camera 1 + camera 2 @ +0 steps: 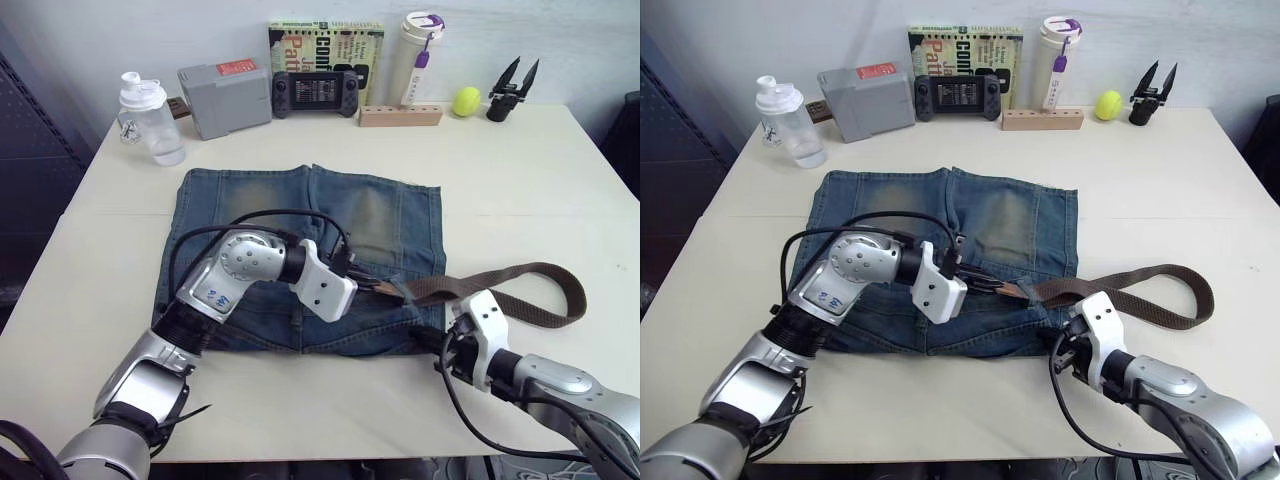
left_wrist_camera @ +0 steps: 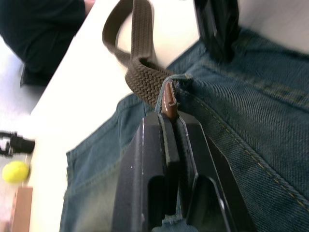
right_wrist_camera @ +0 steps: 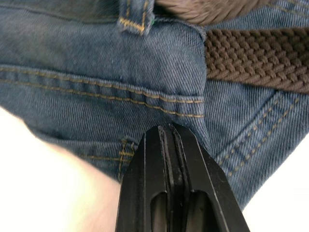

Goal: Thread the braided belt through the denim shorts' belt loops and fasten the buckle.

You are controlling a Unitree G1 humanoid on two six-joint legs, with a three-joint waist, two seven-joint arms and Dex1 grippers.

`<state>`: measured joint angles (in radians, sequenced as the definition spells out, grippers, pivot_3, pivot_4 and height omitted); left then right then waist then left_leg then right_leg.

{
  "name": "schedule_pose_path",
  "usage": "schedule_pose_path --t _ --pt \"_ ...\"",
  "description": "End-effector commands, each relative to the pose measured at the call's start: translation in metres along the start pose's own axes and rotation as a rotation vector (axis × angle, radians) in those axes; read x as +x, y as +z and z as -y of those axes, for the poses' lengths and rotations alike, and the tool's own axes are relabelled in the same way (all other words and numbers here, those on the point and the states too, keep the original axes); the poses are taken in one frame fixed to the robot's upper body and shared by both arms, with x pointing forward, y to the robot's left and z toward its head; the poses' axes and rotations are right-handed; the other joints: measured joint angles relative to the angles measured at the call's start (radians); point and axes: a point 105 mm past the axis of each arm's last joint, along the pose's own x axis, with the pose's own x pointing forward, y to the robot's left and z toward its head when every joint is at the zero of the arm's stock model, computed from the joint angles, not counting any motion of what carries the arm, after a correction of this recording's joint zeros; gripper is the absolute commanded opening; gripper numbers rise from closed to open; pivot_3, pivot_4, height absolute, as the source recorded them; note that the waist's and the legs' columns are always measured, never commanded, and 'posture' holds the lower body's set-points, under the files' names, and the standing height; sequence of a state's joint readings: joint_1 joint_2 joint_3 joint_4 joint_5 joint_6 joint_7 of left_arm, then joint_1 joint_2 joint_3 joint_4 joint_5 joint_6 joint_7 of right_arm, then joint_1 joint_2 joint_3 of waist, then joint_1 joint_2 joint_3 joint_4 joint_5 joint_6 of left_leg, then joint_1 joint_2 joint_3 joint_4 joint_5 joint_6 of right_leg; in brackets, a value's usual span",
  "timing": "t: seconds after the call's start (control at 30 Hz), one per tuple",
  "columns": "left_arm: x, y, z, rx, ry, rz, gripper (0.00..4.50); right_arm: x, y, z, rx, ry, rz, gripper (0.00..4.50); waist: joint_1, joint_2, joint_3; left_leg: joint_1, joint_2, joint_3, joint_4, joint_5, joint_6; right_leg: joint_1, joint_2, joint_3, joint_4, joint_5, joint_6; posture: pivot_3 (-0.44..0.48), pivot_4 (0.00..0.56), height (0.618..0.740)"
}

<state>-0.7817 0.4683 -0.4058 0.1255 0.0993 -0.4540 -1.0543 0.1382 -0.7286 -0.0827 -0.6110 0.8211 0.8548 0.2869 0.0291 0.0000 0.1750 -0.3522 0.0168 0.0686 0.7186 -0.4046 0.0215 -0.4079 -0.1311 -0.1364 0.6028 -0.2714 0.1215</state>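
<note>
The denim shorts (image 1: pixel 300 225) lie flat in the middle of the table, waistband nearest me. The braided belt (image 1: pixel 540 285) curls in a loop on the table off the shorts' right side, and its end runs onto the waistband. My left gripper (image 1: pixel 385 288) is shut on the belt's brown tip (image 2: pixel 168 99), right at a denim edge of the waistband. My right gripper (image 1: pixel 440 340) is shut, its fingertips (image 3: pixel 169 133) over the waistband's near right corner. A belt loop (image 3: pixel 133 21) shows just beyond it, beside the braided belt (image 3: pixel 260 60). The buckle is hidden.
Along the far edge stand a clear shaker bottle (image 1: pixel 150 115), a grey box (image 1: pixel 225 95), a game controller (image 1: pixel 315 92), a book (image 1: pixel 325 45), a white tumbler (image 1: pixel 420 55), a wooden block (image 1: pixel 400 115), a tennis ball (image 1: pixel 466 101) and a spare black gripper (image 1: pixel 512 88).
</note>
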Motion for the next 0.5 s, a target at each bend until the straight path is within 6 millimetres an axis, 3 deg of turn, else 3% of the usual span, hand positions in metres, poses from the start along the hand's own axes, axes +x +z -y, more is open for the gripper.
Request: schedule_pose_path --t 0.03,0.33,0.5 --pt "-0.022 0.008 -0.009 0.031 0.006 -0.003 0.0 0.003 -0.03 0.02 0.063 -0.106 -0.128 0.17 -0.004 -0.001 -0.001 0.0 0.0 -0.001 0.0 0.0 0.0 0.0 0.0 0.0 0.0 0.0 0.0 0.0 0.15 0.731" --pt "-0.056 0.005 0.005 0.12 0.095 -0.054 0.0 0.001 -0.03 0.028 0.099 -0.143 -0.13 0.17 -0.004 -0.004 -0.006 0.001 0.0 -0.004 0.0 0.0 0.0 0.001 0.0 0.001 0.0 0.0 0.0 0.0 0.15 0.731" --pt "-0.083 0.0 0.026 0.088 0.174 -0.079 0.0 -0.004 -0.021 0.04 0.091 -0.2 -0.096 0.17 -0.005 -0.004 -0.006 0.002 0.0 -0.006 0.0 0.0 0.0 0.001 -0.001 0.001 0.0 0.0 0.0 0.0 0.15 0.731"
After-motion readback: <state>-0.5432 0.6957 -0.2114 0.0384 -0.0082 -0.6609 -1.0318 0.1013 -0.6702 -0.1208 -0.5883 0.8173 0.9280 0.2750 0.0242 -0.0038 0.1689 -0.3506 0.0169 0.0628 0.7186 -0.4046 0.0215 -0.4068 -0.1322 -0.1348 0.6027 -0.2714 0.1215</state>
